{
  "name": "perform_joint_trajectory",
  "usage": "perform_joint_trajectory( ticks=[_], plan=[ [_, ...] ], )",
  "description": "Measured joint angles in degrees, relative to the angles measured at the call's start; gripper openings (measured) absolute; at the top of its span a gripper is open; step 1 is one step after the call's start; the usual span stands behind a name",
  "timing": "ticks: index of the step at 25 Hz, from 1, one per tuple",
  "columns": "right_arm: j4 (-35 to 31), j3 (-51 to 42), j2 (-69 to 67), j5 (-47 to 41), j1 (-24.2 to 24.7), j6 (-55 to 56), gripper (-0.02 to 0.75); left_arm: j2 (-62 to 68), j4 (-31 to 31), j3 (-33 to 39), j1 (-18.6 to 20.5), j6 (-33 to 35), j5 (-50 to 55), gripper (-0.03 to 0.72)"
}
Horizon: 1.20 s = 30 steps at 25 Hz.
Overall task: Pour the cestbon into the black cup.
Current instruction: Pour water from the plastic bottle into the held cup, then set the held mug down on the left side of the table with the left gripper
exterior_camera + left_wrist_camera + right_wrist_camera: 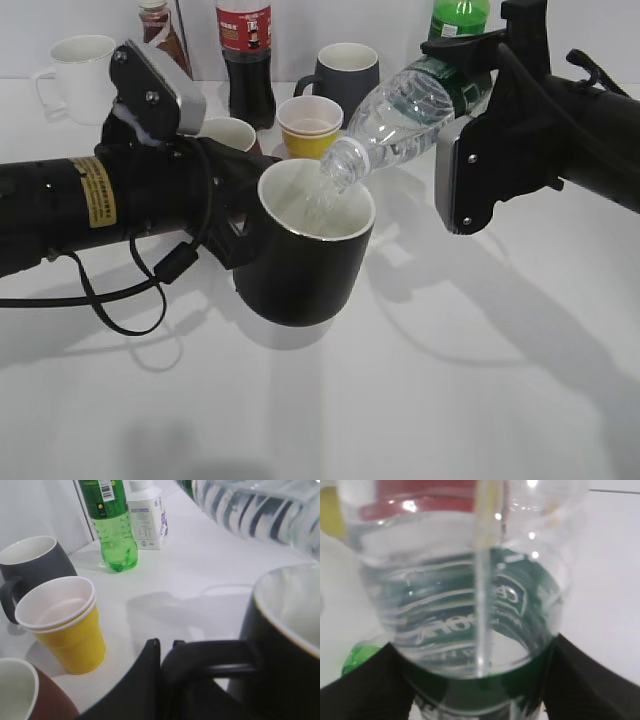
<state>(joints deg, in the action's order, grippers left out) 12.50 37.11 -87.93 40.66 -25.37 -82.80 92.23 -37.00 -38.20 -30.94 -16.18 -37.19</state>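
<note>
My right gripper (470, 95) is shut on the cestbon (410, 110), a clear ribbed bottle with a dark green label. The bottle is tilted down to the left with its open neck over the rim of the black cup (305, 265), and water runs from it into the cup's white inside. The bottle fills the right wrist view (465, 605) between the two dark fingers. My left gripper (235, 225) is shut on the cup's black loop handle (215, 660) and holds the cup above the table. The cup's rim shows at the right of the left wrist view (285, 630).
Behind the cup stand stacked yellow paper cups (310, 125), a dark grey mug (345, 75), a reddish-brown mug (228, 132), a white mug (75, 75), a cola bottle (247, 60) and a bright green soda bottle (458, 18). A white opaque bottle (146, 517) shows in the left wrist view.
</note>
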Motion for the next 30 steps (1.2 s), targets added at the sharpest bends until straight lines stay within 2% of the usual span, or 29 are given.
perform_joint_trajectory(
  ticks=[6,10,13,16,18,20,25,30],
  plan=[
    [0.0,0.1,0.04,0.04,0.0,1.43,0.491,0.0,-0.12,0.0,0.0,0.0,0.05,0.034],
    [0.8,0.1,0.04,0.04,0.0,9.2,0.491,0.04,0.31,0.0,0.0,0.0,-0.64,0.034],
    [6.04,0.1,0.04,-1.16,0.0,21.91,0.491,0.04,2.5,0.0,0.0,0.05,-3.37,0.034],
    [11.21,0.1,0.04,-2.33,0.0,43.21,0.491,-0.01,4.57,0.0,0.07,0.01,-4.83,0.034],
    [12.2,0.1,0.04,-2.38,0.0,58.22,0.491,-0.27,5.38,0.0,0.43,0.01,-4.98,0.034],
    [9.89,0.1,0.04,-2.77,0.0,68.76,0.491,-1.33,5.43,0.0,1.39,0.07,-4.75,0.034],
    [-6.22,0.1,0.11,-6.01,0.49,76.63,0.491,-7.33,7.85,0.0,7.8,0.18,-4.23,0.034],
    [-10.74,0.1,-0.87,-7.85,4.27,78.58,0.491,-10.58,11.7,0.0,19.85,0.23,-3.64,0.034]
  ],
)
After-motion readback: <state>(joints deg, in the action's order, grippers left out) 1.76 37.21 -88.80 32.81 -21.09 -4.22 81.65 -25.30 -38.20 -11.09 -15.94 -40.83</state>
